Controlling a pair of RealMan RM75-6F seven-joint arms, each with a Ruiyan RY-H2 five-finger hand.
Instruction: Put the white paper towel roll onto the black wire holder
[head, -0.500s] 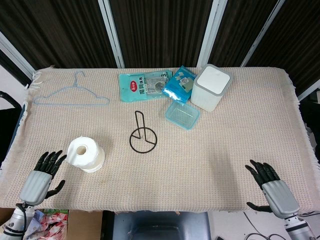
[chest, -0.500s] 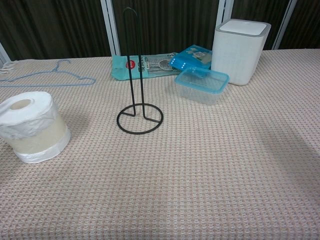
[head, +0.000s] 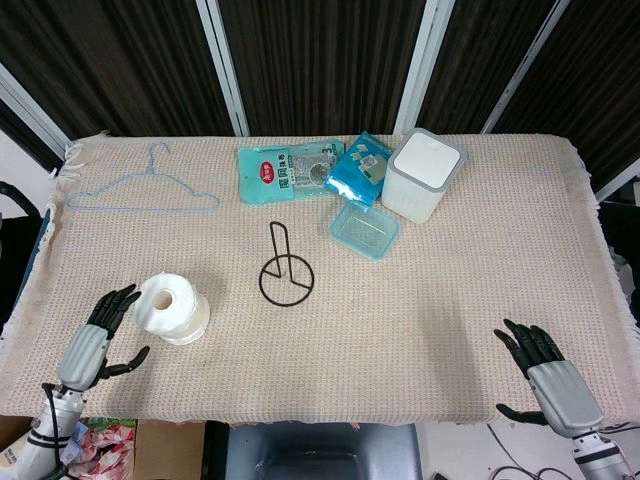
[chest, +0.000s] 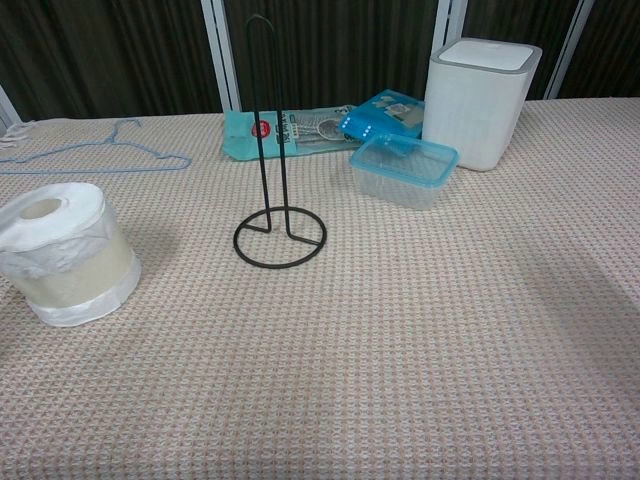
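roll (head: 170, 308) unheld, at 9 o'clock of holder (head: 285, 268) | left hand (head: 95, 340) beside roll, released | right hand (head: 548, 375) released | nothing mounted yet

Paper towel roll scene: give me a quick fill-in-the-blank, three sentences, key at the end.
1. The paper towel roll stands on the table, to the ____ of the black wire holder in the head view.
2. The left hand holds ____.
3. The clear blue-rimmed container sits in front of the ____ bin.

Missing words: left; nothing; white
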